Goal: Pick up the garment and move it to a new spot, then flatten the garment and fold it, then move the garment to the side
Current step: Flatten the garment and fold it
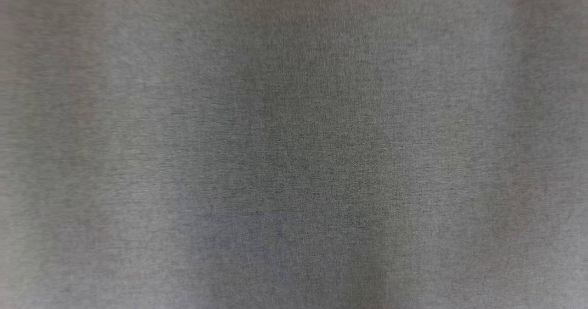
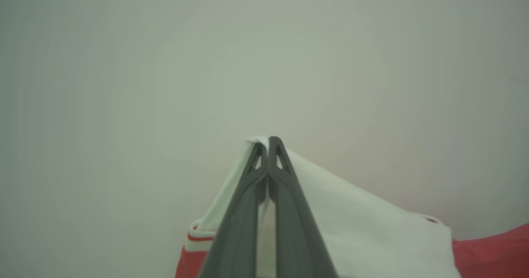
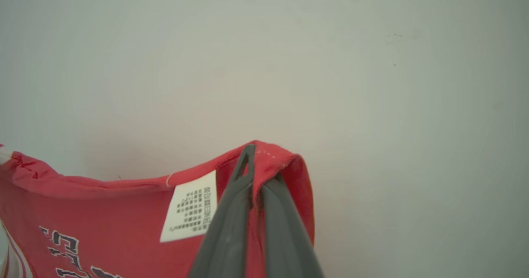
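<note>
**Garment [image 2: 363,224] pinched at two edges**

Our left gripper [image 2: 268,139] is pressed together on a white fold of the red and white garment, against a pale surface [image 2: 124,84]. Our right gripper [image 3: 259,162] pinches its red hem just beside the care label [image 3: 192,207], near dark printed lettering [image 3: 62,241]. Our head view gives blurred grey weave [image 1: 294,143].

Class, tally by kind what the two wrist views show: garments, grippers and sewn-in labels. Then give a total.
garment: 1, red and white
grippers: 2, left gripper and right gripper, each with jaws shut on the garment
care label: 1
total: 4
</note>
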Robot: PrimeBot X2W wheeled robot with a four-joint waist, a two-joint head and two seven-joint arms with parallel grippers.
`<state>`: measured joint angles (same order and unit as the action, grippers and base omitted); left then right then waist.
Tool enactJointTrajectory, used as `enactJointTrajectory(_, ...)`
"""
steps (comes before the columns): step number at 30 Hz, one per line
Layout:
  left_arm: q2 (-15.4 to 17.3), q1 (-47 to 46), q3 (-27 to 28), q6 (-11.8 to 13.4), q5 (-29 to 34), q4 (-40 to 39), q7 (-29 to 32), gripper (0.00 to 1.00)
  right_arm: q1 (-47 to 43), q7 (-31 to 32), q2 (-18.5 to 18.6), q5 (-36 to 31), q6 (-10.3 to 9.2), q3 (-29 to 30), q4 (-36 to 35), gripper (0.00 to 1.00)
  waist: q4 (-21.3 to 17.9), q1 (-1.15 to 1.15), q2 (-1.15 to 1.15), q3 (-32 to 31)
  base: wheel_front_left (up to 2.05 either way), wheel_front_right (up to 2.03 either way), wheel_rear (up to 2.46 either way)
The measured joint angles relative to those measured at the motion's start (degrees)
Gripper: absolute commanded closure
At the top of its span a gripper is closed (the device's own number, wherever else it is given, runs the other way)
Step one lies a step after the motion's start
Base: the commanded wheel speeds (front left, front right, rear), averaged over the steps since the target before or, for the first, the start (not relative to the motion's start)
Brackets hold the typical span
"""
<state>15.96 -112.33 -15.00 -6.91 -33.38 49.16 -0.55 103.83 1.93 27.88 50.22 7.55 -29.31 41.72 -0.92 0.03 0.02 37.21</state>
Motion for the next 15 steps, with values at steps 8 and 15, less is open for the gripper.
enactJointTrajectory(8,-2.6,-5.3,-2.2,-0.2,-0.1,6.3,-3.1,1.00,4.2,-2.1,-0.2,-0.3,0.00,-3.4,3.5,1.00,-1.0,-0.01,0.00,3.7,0.00,0.00,0.00)
enactJointTrajectory(15,-3.4,-6.3,-4.5,-0.5,-1.6,8.0,-4.0,1.00,4.2,-3.3,0.7,1.5,0.00,-5.9,4.1,1.00,-1.7,-0.03,-0.01,3.5,0.00,0.00,0.00)
